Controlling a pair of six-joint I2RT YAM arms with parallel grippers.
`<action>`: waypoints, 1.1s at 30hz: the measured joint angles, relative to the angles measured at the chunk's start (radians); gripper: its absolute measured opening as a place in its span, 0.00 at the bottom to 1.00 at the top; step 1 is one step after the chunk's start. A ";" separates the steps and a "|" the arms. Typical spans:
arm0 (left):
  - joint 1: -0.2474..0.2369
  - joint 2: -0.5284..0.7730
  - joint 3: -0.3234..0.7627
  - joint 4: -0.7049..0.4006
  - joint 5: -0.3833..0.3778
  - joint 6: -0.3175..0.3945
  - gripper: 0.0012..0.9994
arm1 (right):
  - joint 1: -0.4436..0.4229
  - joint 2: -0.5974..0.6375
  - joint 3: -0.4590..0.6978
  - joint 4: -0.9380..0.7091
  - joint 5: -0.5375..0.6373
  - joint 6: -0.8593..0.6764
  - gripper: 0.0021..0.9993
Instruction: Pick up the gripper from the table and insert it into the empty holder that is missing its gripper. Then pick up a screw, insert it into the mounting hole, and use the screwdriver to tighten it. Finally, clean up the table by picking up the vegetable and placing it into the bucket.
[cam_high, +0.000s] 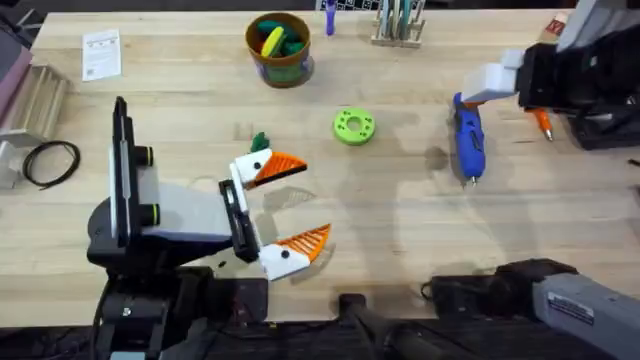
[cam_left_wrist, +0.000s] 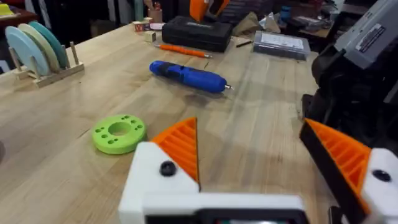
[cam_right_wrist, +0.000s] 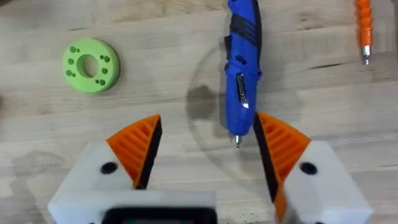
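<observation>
The light is bright and even on the bench (cam_high: 400, 200), coming from above. Soft grey shadows lie on the wood beside the screwdriver (cam_high: 468, 140) and under the left pincer (cam_high: 290, 205). There is no strong glare. At the bottom of the overhead view, the dark arm bases look blurred.

The right end effector (cam_right_wrist: 202, 152) hangs spread wide above the wooden desk (cam_right_wrist: 155, 74). The blue screwdriver (cam_right_wrist: 242, 68) lies between its orange fingers, silver tip toward the camera. Farther off sit a green holed disc (cam_right_wrist: 91, 65) and a thin orange tool (cam_right_wrist: 364, 28).
</observation>
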 joint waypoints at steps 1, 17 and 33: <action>0.000 0.000 0.000 0.000 0.000 0.000 0.99 | 0.000 0.000 0.000 0.000 0.000 0.000 0.89; 0.000 0.000 0.000 0.000 0.000 0.004 0.01 | -0.003 0.000 0.000 0.037 0.002 0.000 0.89; 0.000 0.000 0.000 0.000 0.000 0.005 0.01 | -0.114 0.112 0.000 0.116 -0.025 -0.071 0.90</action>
